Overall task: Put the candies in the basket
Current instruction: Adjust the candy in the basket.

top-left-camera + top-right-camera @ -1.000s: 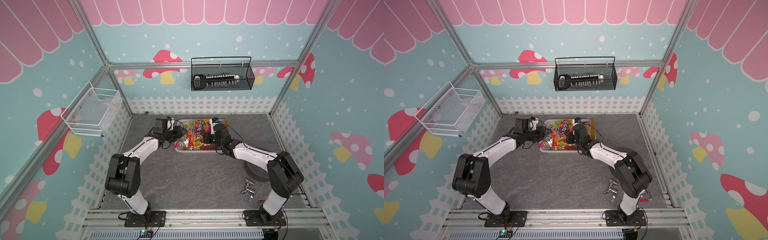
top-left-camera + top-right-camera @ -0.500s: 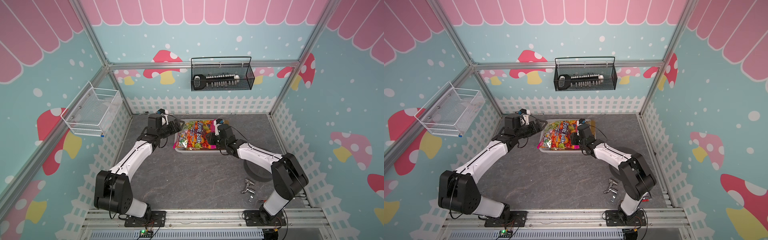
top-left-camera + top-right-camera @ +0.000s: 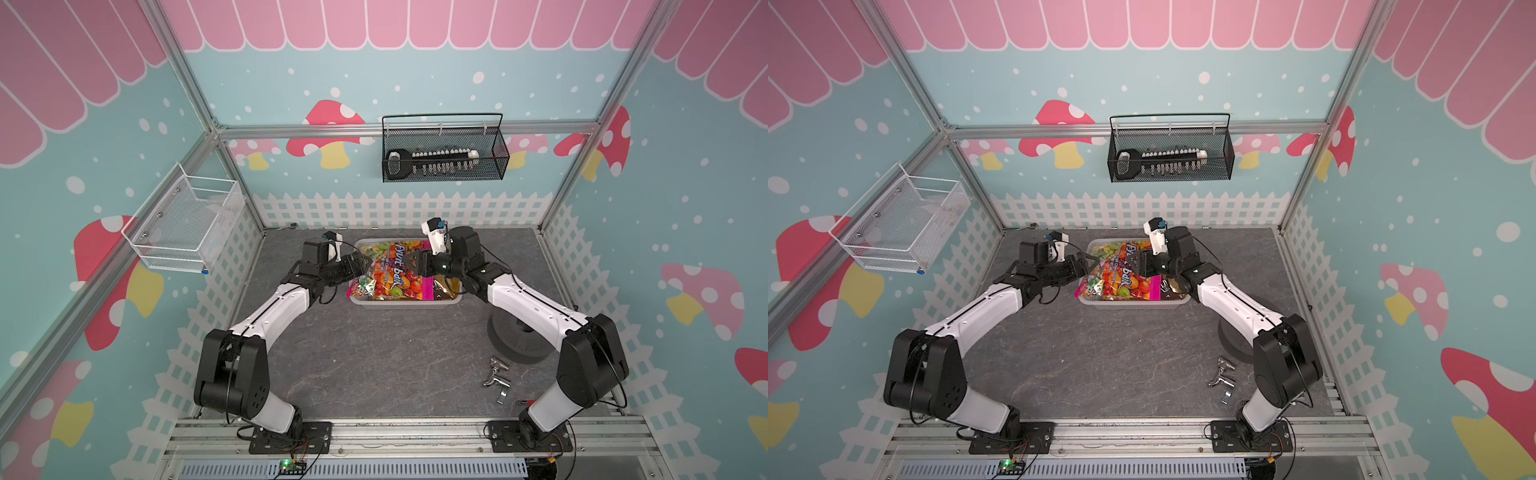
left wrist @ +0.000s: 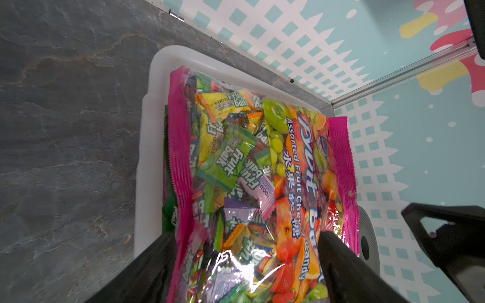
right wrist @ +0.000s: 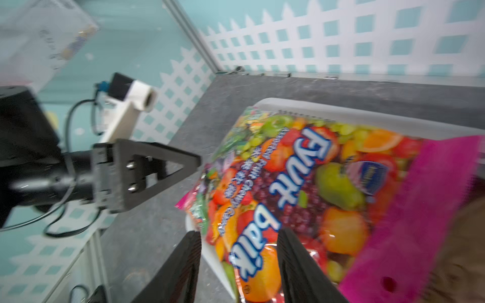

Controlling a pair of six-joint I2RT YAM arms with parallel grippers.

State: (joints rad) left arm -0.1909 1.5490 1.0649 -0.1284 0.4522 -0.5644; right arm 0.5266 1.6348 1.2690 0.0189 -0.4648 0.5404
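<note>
**Fruit bag tops the loaded basket**

The white basket [image 3: 399, 302] sits toward 12 o'clock on the table [image 3: 374, 353]. The large clear multicoloured bag [image 3: 395, 270], pink-edged, lies across it, one corner overhanging at 7 o'clock. A green bag [image 4: 168, 210] peeks from beneath, and a gold-brown bag [image 3: 451, 286] shows at 4 o'clock.

Robotics laboratory test cell, dressed up as a toy stall. Enclosure of bare aluminium frame [image 3: 257, 134] closed by printed wall panels: pink scalloped awning [image 3: 374, 25] above, red mushrooms [image 3: 328, 124] on pale blue, white picket fence [image 3: 374, 210] along the foot. Grey stone-patterned tabletop [image 3: 374, 353] as the floor of the cell. Left arm [image 3: 270, 316] and right arm [image 3: 536, 311], both white and black, bolted to a metal rail [image 3: 415, 428] at the near edge, with exposed cabling and a small circuit board [image 3: 286, 465] lit green below. Black wire basket [image 3: 444, 166] hung on the back wall, white wire basket [image 3: 183, 224] on the side wall.
</note>
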